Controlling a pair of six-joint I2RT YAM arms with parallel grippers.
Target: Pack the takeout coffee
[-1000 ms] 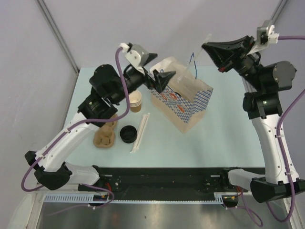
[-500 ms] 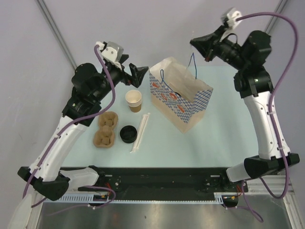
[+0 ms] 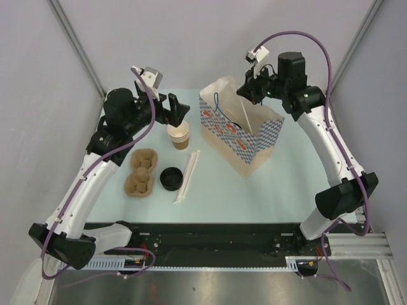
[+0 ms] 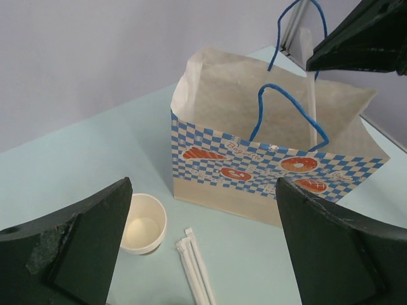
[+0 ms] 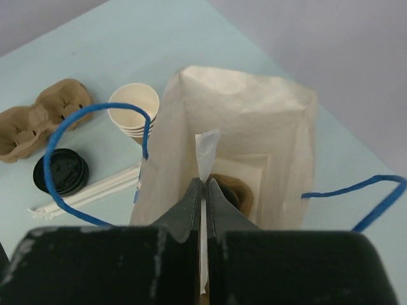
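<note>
The blue-checked paper bag (image 3: 245, 136) stands open at mid table. My right gripper (image 3: 247, 90) hangs over its mouth, shut on a white paper-wrapped straw (image 5: 206, 152) that points down into the bag (image 5: 267, 127). At the bag's bottom a tan-brown round thing with a dark top (image 5: 240, 192) shows, half hidden by my fingers; it looks like the takeout coffee. My left gripper (image 3: 173, 109) is open and empty, above the stack of lidless cups (image 3: 180, 135), left of the bag (image 4: 267, 171).
Loose black lids (image 3: 170, 178) and a brown cup carrier (image 3: 141, 173) lie at the left front. Wrapped straws (image 3: 187, 176) lie between the lids and the bag. The bag's blue handles (image 4: 286, 108) stand up. A grey wall runs behind the table.
My right arm has swung down and left, bringing the straw over the bag's mouth. My left gripper has drawn back from the bag to above the cup stack.
</note>
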